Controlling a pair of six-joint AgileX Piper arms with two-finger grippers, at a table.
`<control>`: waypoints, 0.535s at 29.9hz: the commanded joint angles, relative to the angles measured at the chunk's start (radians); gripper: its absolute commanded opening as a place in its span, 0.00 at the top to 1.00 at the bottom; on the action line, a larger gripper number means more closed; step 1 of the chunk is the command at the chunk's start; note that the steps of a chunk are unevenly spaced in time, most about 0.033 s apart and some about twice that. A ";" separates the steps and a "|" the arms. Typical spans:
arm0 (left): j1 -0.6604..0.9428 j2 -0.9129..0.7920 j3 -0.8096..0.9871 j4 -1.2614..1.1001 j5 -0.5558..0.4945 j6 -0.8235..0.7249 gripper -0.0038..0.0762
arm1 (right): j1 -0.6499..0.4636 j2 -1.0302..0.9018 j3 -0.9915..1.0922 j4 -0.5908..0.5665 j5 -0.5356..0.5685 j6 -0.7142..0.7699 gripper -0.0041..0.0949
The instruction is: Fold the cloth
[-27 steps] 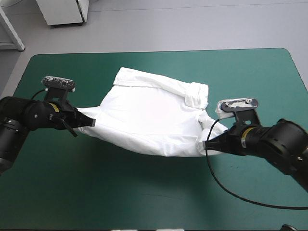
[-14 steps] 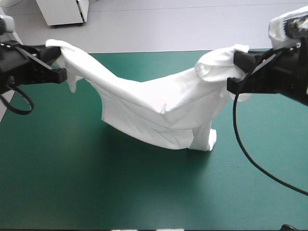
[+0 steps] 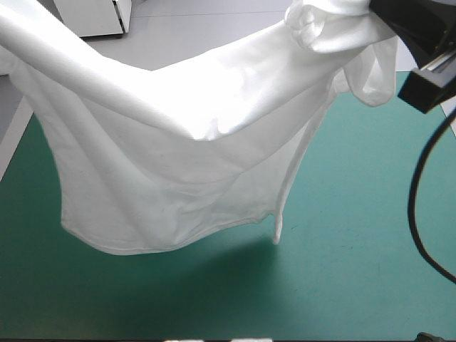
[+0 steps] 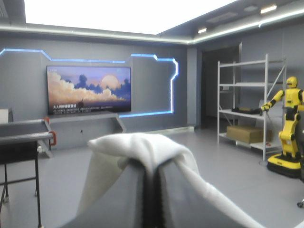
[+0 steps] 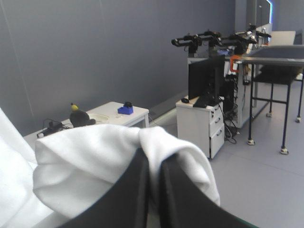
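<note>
The white T-shirt (image 3: 178,164) hangs in the air, stretched like a hammock between both raised arms, its lower hem and one corner dangling above the teal-green table (image 3: 356,249). In the left wrist view my left gripper (image 4: 152,166) is shut on a bunched fold of the T-shirt (image 4: 137,145), which drapes over its fingertips. The right gripper (image 5: 153,154) is shut on another bunch of the T-shirt (image 5: 90,156). In the high view the right gripper (image 3: 385,11) shows at the upper right corner; the left one is out of that picture.
The teal-green cover lies below the hanging shirt, with the shirt's shadow near the table's front. Both wrist views look level into the room, away from the table.
Both arms have risen and spread, lifting the T-shirt from the table until it hangs free; earlier it lay on the cover with the grippers at its two ends.
</note>
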 commanded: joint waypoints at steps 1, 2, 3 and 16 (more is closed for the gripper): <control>0.000 0.013 -0.034 -0.051 -0.109 0.024 0.98 | -0.001 -0.015 -0.028 0.032 -0.136 -0.019 0.95; 0.000 0.016 -0.034 -0.050 -0.112 0.026 0.98 | -0.001 -0.017 -0.028 0.032 -0.139 -0.019 0.95; 0.000 0.018 -0.034 -0.050 -0.110 0.026 0.98 | -0.001 -0.017 -0.028 0.026 -0.134 -0.019 0.95; 0.000 0.331 -0.034 0.183 0.194 -0.012 0.98 | -0.014 0.116 0.185 -0.539 0.006 0.072 0.98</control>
